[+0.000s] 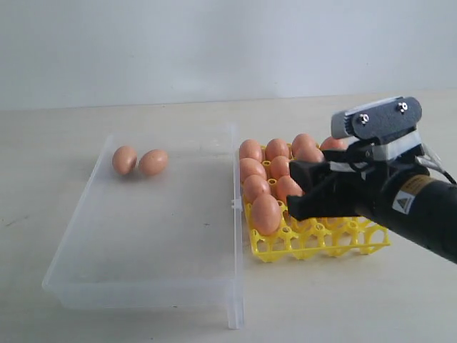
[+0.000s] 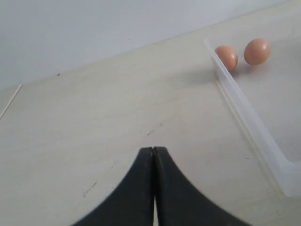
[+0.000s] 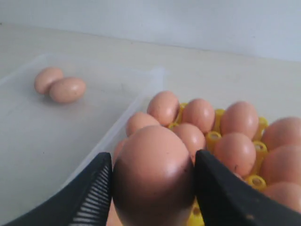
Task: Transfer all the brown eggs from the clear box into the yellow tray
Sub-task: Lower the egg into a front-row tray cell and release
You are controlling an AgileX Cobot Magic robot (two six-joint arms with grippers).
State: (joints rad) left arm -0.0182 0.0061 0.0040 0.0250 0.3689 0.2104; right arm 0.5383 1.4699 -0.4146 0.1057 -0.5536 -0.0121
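At the yellow tray [image 1: 323, 243]: right gripper [image 3: 153, 181] pinches one brown egg [image 3: 153, 169] (seemingly above the near-left cells).
Clear box [image 1: 153, 236]: two more eggs [image 1: 153, 162] at far left.
Left gripper [image 2: 154, 157]: pressed together, holding nothing.

Sticker [image 1: 404, 202] on right arm [image 1: 428, 218]: small pale label bearing a yellow warning triangle with a dark mark inside.
Wording on sticker: too small to read.
Other readable text: none.

The right arm [image 1: 414, 207] reaches in from the bench's right edge. The right gripper [image 1: 291, 189] clamps a brown egg [image 3: 153, 174] between its two fingers. The left gripper [image 2: 154, 157] hangs toward the left edge, jaws pressed together, empty.
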